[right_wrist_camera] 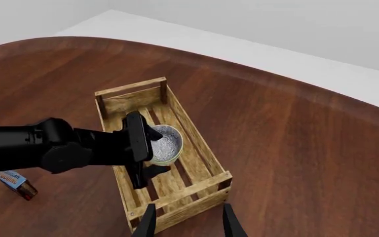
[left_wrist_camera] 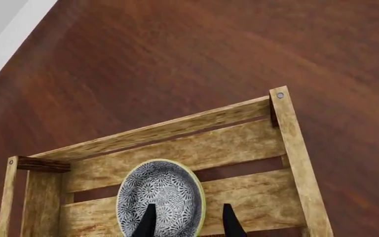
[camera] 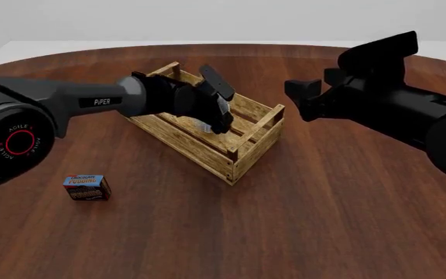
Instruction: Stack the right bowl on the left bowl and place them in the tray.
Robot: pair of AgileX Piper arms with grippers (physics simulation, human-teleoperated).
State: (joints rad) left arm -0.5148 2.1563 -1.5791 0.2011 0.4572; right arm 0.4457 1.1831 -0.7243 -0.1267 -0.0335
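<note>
Bowls (left_wrist_camera: 161,196) sit as one patterned stack on the slats inside the tray (camera: 243,152), near its middle; whether one or two, the views cannot settle. Left gripper (left_wrist_camera: 188,219) hangs over the tray, fingers spread and empty, one tip across the bowl rim and the other outside it. Right gripper (right_wrist_camera: 186,219) is raised off the tray's right side, fingers parted, holding nothing. Pudding box (camera: 86,187) lies well left of the tray, on the table (camera: 324,221).
</note>
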